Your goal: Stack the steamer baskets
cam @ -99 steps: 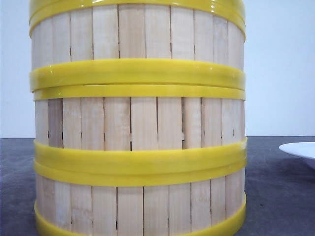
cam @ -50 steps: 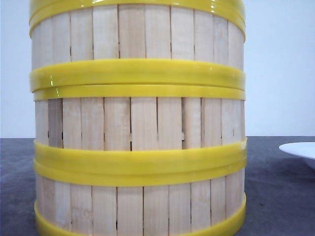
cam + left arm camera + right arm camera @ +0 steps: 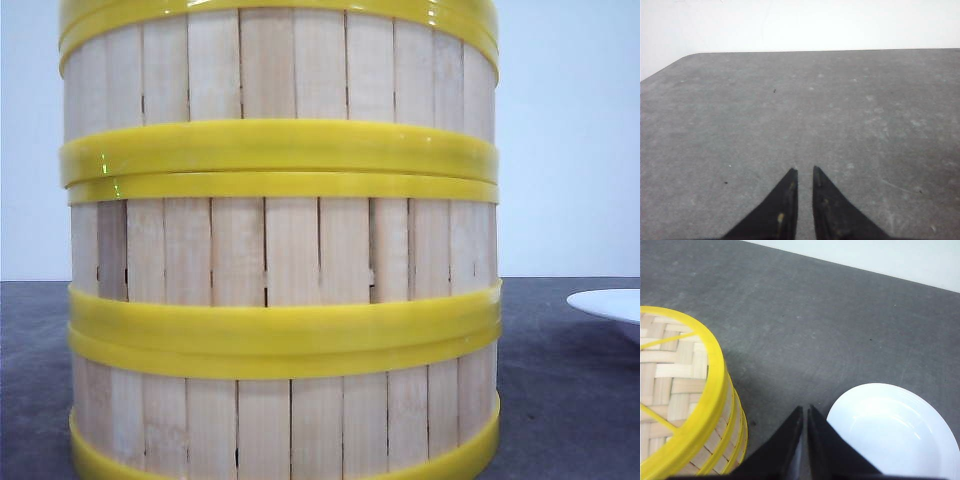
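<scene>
A stack of steamer baskets (image 3: 280,250) fills the front view, pale slat walls banded by yellow rims, three tiers showing. The right wrist view looks down on the top basket (image 3: 677,390) with its woven floor and yellow rim. My right gripper (image 3: 805,409) is shut and empty above the table between the stack and a white plate. My left gripper (image 3: 804,170) is shut with only a thin slit between its tips, empty, over bare grey table with no basket in its view.
A flat white plate (image 3: 895,432) lies right of the stack, its edge showing in the front view (image 3: 610,303). The dark grey table (image 3: 800,110) ends at a pale wall; a rounded table corner (image 3: 687,56) shows in the left wrist view.
</scene>
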`<state>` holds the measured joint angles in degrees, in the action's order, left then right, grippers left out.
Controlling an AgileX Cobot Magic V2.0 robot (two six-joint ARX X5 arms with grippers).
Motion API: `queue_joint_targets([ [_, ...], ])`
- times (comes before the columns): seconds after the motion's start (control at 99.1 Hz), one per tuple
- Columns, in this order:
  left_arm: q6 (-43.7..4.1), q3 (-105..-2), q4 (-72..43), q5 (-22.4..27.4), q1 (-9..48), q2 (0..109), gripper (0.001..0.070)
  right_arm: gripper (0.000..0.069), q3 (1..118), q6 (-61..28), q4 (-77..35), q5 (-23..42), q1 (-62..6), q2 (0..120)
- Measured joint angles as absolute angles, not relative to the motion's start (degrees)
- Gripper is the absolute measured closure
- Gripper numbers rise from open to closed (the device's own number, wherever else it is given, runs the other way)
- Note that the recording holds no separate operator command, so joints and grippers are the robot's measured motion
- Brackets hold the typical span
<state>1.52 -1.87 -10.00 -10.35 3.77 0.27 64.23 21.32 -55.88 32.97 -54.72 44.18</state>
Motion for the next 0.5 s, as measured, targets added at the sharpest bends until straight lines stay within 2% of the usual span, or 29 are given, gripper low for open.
queue_joint_targets([
  [0.414,1.5,-1.9,-10.0,-10.3,3.8,0.3,0.0683,0.068,64.2,21.3,-55.9,33.0,-54.7,44.2],
  [0.504,1.5,-1.9,-10.0,-10.3,3.8,0.3,0.0683,0.068,64.2,20.8,-55.9,34.7,-54.7,44.2],
])
